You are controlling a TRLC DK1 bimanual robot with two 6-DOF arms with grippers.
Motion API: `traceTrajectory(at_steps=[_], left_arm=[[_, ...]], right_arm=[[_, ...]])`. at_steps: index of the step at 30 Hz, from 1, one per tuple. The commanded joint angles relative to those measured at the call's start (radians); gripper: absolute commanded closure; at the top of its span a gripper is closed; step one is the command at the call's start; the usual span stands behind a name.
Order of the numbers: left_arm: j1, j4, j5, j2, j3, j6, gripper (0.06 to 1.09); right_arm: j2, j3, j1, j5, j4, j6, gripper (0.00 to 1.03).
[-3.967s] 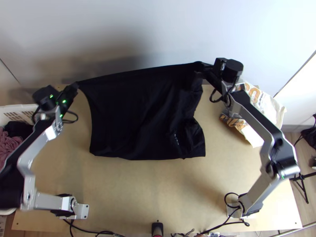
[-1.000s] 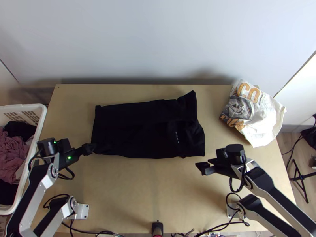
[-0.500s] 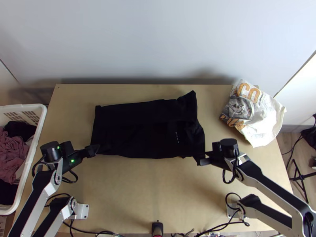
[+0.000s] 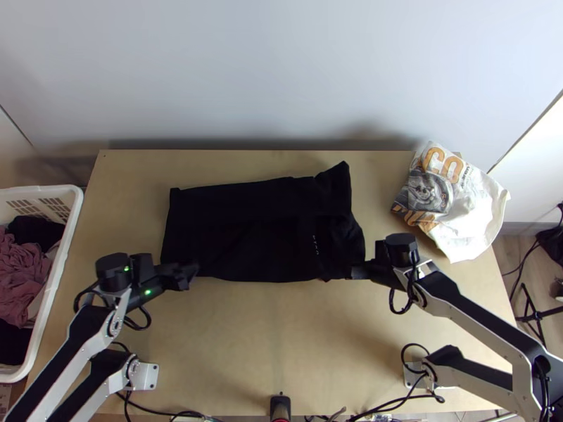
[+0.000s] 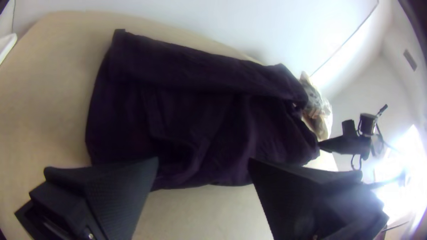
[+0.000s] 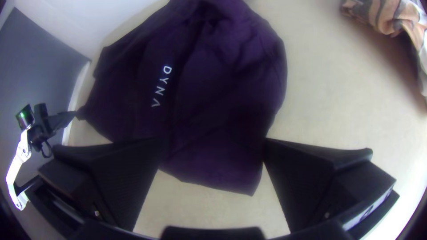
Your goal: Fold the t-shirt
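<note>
While left gripper (image 5: 203, 159) and right gripper (image 6: 215, 140) gape wide and empty, the t-shirt (image 4: 260, 232) lies ahead. Its long axis runs between them.

Place: robotics workspace
Wooden table (image 4: 281, 337): robot arms (image 4: 468, 308) mounted at five and seven o'clock
Tripod (image 4: 538, 316): seen at four o'clock

- I see a light wooden table (image 4: 281, 344).
- Black t-shirt (image 4: 257, 228) on it, mid-table, far side folded over, right end rumpled.
- White cloth with orange print (image 4: 464, 228) bunched at far right corner.
</note>
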Motion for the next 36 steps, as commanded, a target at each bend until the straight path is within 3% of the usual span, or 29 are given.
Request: traceTrajectory(at_steps=[1,10,12,13,15,16,18,19,24,30,36], left_arm=[[-0.082,0.039,-0.076,0.110,-0.004,0.123,0.11],[-0.056,-0.021,-0.085,0.172,-0.001,0.275,0.15],[-0.050,-0.019,-0.104,0.212,0.018,0.292,0.34],[-0.036,-0.022,-0.110,0.241,0.033,0.293,0.52],[-0.001,-0.025,-0.111,0.266,0.059,0.293,1.00],[0.019,-0.047,-0.110,0.269,0.073,0.295,1.04],[0.051,-0.071,-0.110,0.268,0.091,0.295,1.05],[0.066,-0.080,-0.108,0.261,0.096,0.295,1.05],[0.125,-0.091,-0.110,0.248,0.116,0.252,1.05],[0.243,-0.189,-0.081,0.172,0.179,0.227,1.05],[0.313,-0.208,-0.039,0.153,0.217,0.193,1.05]], right_arm=[[-0.003,0.046,0.013,-0.021,-0.091,0.032,0.07],[-0.044,0.063,0.019,-0.054,-0.151,0.059,0.07],[-0.049,0.062,0.022,-0.052,-0.151,0.059,0.07],[-0.049,0.059,0.022,-0.052,-0.151,0.059,0.11],[-0.051,0.051,0.022,-0.052,-0.150,0.061,0.23],[-0.052,0.048,0.026,-0.052,-0.150,0.056,0.34],[-0.052,0.039,0.038,-0.047,-0.127,0.052,0.74],[-0.051,0.036,0.035,-0.046,-0.114,0.050,1.00],[-0.054,0.022,0.032,-0.046,-0.125,0.046,1.00],[-0.063,0.118,0.072,-0.072,-0.234,-0.005,1.00],[0.006,0.327,-0.019,-0.144,-0.253,0.003,1.00]])
